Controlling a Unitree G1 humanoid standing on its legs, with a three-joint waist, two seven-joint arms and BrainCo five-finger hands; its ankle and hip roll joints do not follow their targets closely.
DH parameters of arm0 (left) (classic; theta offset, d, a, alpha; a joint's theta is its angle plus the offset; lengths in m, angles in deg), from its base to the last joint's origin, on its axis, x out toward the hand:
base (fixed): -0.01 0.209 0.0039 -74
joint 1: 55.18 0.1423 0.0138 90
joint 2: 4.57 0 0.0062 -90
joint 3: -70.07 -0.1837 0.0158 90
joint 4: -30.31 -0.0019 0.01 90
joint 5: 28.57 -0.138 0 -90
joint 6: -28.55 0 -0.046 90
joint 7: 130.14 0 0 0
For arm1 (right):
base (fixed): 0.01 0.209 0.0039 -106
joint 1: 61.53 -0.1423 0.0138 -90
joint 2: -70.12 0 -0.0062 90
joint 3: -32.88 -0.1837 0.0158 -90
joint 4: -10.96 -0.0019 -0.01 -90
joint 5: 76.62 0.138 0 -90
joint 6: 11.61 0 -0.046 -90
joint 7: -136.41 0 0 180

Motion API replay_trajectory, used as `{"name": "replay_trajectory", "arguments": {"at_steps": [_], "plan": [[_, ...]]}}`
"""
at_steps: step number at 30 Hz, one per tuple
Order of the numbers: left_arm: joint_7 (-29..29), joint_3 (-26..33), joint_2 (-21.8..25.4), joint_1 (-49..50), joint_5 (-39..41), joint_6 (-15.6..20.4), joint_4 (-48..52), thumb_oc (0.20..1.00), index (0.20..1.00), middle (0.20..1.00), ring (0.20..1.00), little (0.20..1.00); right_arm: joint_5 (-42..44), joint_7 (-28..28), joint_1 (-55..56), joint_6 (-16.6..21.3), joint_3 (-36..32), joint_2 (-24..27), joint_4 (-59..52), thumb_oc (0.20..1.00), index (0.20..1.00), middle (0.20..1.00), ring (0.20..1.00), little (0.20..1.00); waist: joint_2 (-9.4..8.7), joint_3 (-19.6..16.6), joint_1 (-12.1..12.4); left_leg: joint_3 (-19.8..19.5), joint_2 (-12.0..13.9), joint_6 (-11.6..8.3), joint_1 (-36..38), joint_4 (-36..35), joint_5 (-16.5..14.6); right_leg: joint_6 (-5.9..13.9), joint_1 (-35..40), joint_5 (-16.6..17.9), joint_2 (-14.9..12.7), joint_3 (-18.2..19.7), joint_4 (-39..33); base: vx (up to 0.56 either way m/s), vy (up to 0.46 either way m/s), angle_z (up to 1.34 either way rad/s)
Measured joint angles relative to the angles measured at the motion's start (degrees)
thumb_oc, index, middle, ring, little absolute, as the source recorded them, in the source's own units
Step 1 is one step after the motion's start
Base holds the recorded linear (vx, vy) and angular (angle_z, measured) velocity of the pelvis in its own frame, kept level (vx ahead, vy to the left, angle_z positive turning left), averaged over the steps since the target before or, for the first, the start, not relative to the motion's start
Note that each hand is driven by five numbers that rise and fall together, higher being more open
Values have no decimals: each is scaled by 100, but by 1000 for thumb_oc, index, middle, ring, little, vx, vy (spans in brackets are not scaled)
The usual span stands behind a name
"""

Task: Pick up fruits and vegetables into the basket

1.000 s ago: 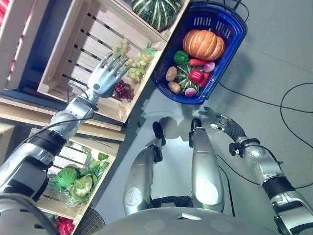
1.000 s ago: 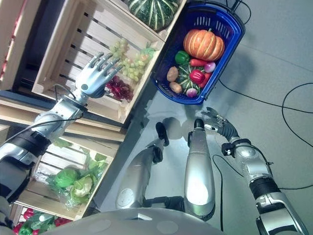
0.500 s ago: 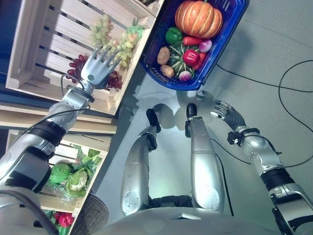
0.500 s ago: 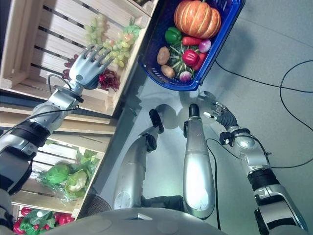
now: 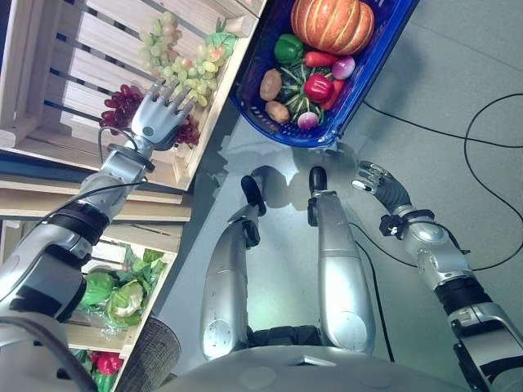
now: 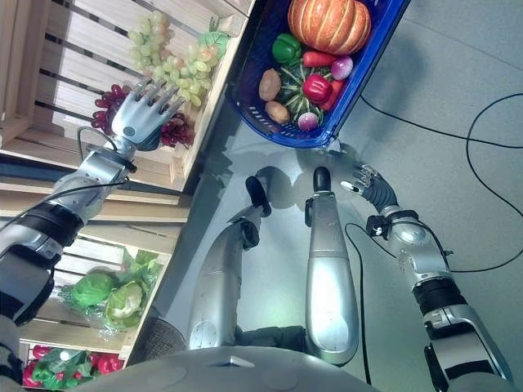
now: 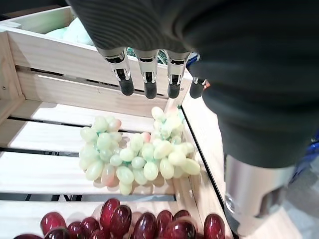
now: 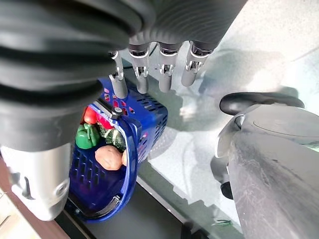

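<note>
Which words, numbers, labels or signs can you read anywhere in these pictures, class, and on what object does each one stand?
None can be read: the wooden crate, the blue basket, the green grapes, the red grapes, the orange pumpkin and both hands, left hand and right hand, carry no legible print.

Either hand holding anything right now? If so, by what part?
Nothing held. Left hand hovers open over the red grapes in the crate; right hand is open, below the basket.
</note>
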Motion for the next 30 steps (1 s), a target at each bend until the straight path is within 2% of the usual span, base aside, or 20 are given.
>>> {"name": "replay_trajectory", "arguments": {"at_steps": [11,21,23,30], "plan": [[-192,17,-36,-16,5,-206,-134,1000,1000,1000,1000,1000,12,22,-47,44,0,-20,-68,1000,1000,1000,1000,1000,-7,5,-11,-15,26,37,-358,275,-110,13,-262,10,5,6,77,0,0,0],[-186,15,-112,-80,-1,-366,-404,1000,1000,1000,1000,1000,154,114,-93,122,3,-48,-98,1000,1000,1000,1000,1000,-100,64,-93,-11,39,86,-580,505,-200,78,-431,45,38,95,137,16,2,-2],[-184,16,-134,-155,-1,-433,-510,1000,1000,1000,1000,1000,176,120,-140,120,26,-104,-77,1000,1000,1000,1000,1000,-176,112,-101,-8,48,103,-632,591,-236,116,-477,42,59,161,178,42,3,-6],[-185,10,-139,-284,1,-580,-625,1000,1000,1000,1000,1000,177,159,-163,166,21,-120,-93,1000,1000,1000,1000,1000,-184,117,-147,-7,79,127,-802,743,-263,144,-602,67,86,188,207,5,5,-1]]}}
